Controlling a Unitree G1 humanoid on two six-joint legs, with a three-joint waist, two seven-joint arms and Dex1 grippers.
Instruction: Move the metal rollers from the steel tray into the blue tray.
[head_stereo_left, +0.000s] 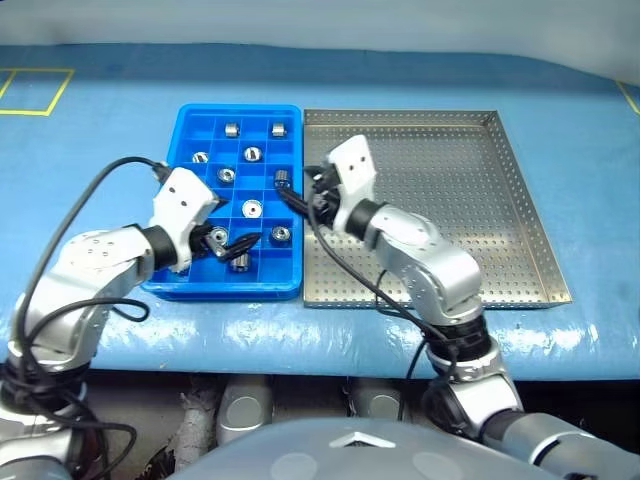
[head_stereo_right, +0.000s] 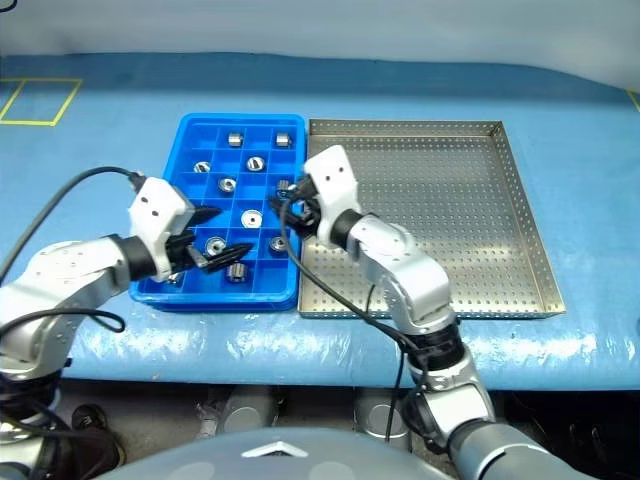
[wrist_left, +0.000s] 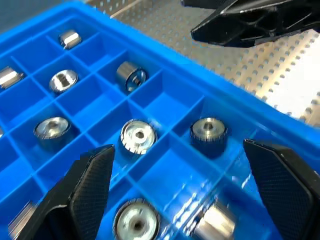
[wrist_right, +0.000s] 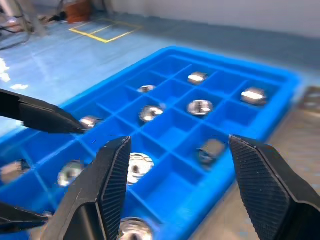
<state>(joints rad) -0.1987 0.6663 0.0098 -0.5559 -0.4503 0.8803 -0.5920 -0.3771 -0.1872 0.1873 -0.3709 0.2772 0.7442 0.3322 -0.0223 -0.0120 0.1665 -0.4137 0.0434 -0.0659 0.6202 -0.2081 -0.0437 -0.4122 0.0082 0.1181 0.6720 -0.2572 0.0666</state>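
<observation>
Two trays side by side on a blue surface (head_stereo_left: 90, 130), with both arms over the blue one.

The steel tray (head_stereo_left: 520, 200) lies on the right, its perforated floor bare, touching the blue tray (head_stereo_left: 190, 120) along their shared edge. The metal rollers (head_stereo_left: 252, 209) sit scattered in the blue tray's square compartments, about one to a cell, some upright and some on their sides. The right gripper (wrist_right: 175, 175) hangs over the tray's steel-side edge with its fingers (wrist_right: 262, 185) apart and nothing between them; one roller lies in the cell just below. The left gripper (wrist_left: 180, 195) hovers over the near compartments, its fingers (wrist_left: 85, 185) spread wide and empty, rollers beneath. Black cables trail from both wrists, the right one's across the steel tray's near rim.
</observation>
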